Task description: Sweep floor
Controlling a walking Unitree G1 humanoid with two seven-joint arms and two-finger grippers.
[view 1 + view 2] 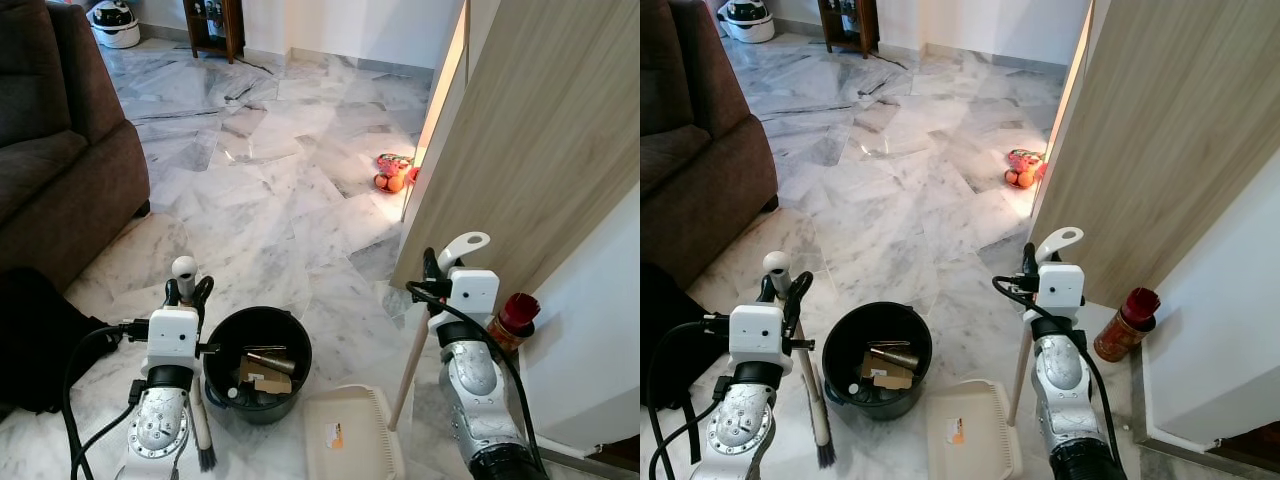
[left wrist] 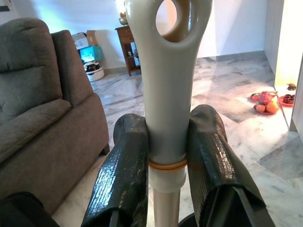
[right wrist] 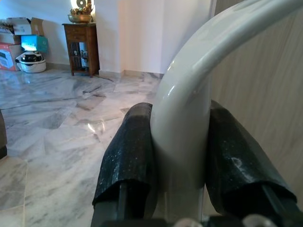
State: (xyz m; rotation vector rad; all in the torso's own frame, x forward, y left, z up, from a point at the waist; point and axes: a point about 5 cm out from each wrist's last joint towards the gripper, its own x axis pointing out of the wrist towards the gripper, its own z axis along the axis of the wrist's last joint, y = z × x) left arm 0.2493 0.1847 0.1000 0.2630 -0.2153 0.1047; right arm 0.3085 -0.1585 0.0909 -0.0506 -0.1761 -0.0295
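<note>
My left gripper [image 1: 189, 293] is shut on the white handle of a long-handled broom [image 2: 168, 71]. The broom stands upright with its dark bristles [image 1: 207, 459] down on the marble floor. My right gripper [image 1: 438, 272] is shut on the curved white grip [image 3: 189, 94] of a long-handled dustpan. Its wooden pole [image 1: 408, 375] slopes down to the cream pan [image 1: 350, 435], which rests on the floor between my arms. A black bin [image 1: 258, 360] holding scraps of rubbish stands just right of the broom.
A brown sofa [image 1: 60, 150] fills the left side, with a black bag [image 1: 30, 340] at its foot. A wooden door panel [image 1: 540, 150] stands at the right, and a red-lidded jar [image 1: 512, 320] sits at its base. Fruit lies further ahead on the floor.
</note>
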